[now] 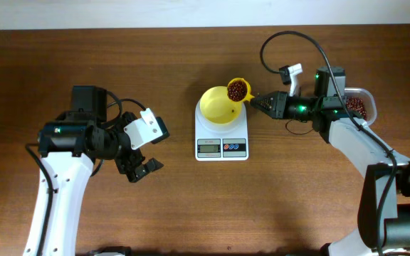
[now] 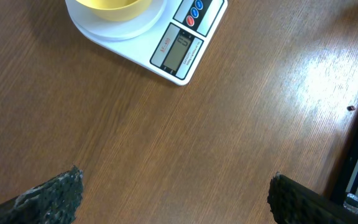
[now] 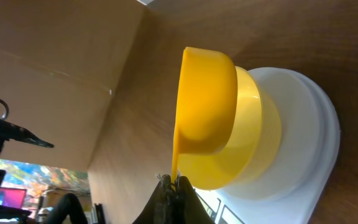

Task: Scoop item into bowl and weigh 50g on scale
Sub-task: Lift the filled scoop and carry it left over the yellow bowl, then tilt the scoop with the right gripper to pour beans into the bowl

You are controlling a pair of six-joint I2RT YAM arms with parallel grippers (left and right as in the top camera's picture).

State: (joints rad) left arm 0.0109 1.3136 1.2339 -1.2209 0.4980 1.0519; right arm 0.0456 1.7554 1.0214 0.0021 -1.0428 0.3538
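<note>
Fingers (image 2: 48,196) of the left gripper (image 1: 139,162) stand wide apart with nothing between them, and only bare brown table (image 1: 169,206) shows in the gap. This gripper hangs at about nine o'clock from the scale (image 1: 221,139), well apart from it. In the left wrist view the scale (image 2: 166,43) lies towards twelve o'clock, with its grey display and coloured buttons turned towards the camera. The digits are too small to read.

The scale sits near the middle of the table. The pale-yellow bowl (image 1: 216,108) rests on its platform, covering most of the white top.

At the bowl's one o'clock edge a small yellow scoop (image 1: 238,80) is held above the rim, loaded with red-brown beans (image 1: 238,91). From three o'clock the right gripper (image 1: 256,102) is clamped on the scoop's handle. The right wrist view shows its dark fingertips (image 3: 166,190) pinched tight on the thin yellow handle, the scoop (image 3: 207,99) in front of the bowl (image 3: 260,143), and the scale (image 3: 312,137) beneath.

Farther out at three o'clock, just behind the right wrist, a clear plastic tub (image 1: 367,94) holds more of the beans (image 1: 355,107).
</note>
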